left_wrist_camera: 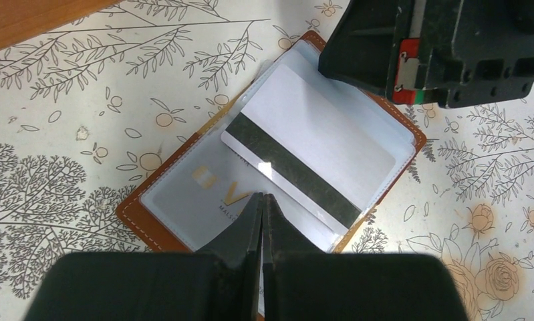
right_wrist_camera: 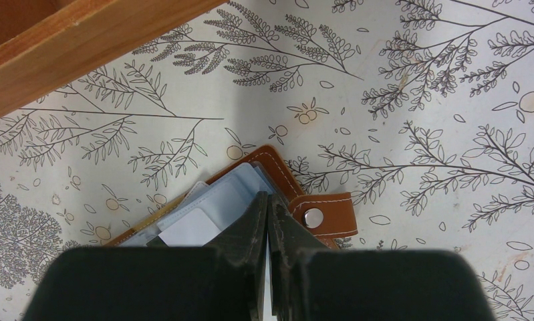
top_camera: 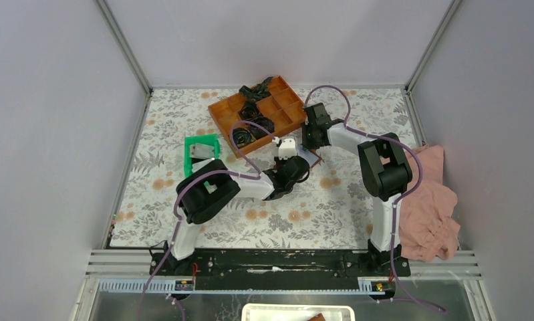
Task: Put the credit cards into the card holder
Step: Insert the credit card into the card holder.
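Note:
The brown card holder (left_wrist_camera: 136,215) lies open on the floral table, its clear sleeves facing up. A pale credit card with a dark stripe (left_wrist_camera: 317,134) sits at an angle in the right sleeve. A second credit card with a gold logo (left_wrist_camera: 197,190) fills the left sleeve. My left gripper (left_wrist_camera: 262,198) is shut, tips over the middle of the holder. My right gripper (right_wrist_camera: 267,198) is also shut, tips at the card holder's (right_wrist_camera: 277,167) edge beside the snap tab (right_wrist_camera: 321,217). In the top view both grippers (top_camera: 296,159) (top_camera: 309,146) meet over the holder and hide most of it.
An orange compartment tray (top_camera: 218,112) with black coiled items stands just behind the grippers; its wooden edge (right_wrist_camera: 83,50) is near the holder. A green tray (top_camera: 214,139) holding a grey card is to the left. A pink cloth (top_camera: 431,200) lies at the right edge.

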### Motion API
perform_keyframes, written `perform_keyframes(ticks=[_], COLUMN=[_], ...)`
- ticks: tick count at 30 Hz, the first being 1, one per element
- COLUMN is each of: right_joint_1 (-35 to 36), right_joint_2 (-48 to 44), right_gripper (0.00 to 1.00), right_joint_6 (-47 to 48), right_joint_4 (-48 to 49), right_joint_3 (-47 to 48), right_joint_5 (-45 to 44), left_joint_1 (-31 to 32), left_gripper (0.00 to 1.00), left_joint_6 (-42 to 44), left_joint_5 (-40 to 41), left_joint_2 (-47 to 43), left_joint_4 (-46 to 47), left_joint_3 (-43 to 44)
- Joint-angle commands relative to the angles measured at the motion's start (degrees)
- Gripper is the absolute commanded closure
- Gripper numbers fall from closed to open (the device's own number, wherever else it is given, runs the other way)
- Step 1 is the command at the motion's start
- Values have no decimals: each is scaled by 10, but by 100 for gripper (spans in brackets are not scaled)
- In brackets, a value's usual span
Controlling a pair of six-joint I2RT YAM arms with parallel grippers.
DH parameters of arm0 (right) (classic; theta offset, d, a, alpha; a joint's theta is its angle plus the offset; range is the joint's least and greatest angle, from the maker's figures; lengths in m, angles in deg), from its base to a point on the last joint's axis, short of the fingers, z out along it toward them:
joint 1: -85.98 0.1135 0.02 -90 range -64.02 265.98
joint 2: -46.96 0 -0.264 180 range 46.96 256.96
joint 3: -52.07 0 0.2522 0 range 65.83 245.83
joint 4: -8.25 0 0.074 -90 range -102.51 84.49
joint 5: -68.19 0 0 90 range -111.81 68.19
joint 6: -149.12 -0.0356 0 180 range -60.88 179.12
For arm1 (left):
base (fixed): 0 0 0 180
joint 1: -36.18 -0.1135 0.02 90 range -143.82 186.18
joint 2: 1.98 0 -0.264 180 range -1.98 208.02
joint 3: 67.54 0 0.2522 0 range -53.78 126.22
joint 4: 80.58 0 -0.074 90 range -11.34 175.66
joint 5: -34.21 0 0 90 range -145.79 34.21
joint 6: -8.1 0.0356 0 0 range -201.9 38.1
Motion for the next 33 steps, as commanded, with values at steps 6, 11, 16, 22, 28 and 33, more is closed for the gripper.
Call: perform_keyframes(ticks=[6, 11, 16, 22, 28, 33], right_joint_1=[2, 2, 2, 2, 2, 2], right_joint_2=[21, 20, 20, 24, 25, 24], right_gripper=[93, 93, 92, 92, 92, 92], right_joint_6=[0, 1, 2, 2, 3, 2], right_joint_4=[-78, -80, -84, -85, -84, -84], right_joint_3=[-31, -27, -23, -21, -21, -23], right_joint_5=[3, 2, 1, 2, 1, 2], left_joint_1=[2, 3, 3, 5, 7, 10], left_gripper=[100, 97, 93, 90, 88, 88], left_joint_6=[4, 1, 6, 12, 16, 21], left_joint_5=[-1, 15, 27, 36, 49, 62], left_joint_2=[29, 28, 34, 40, 41, 34], left_joint_4=[12, 25, 37, 49, 58, 68], left_joint_3=[12, 6, 14, 23, 29, 24])
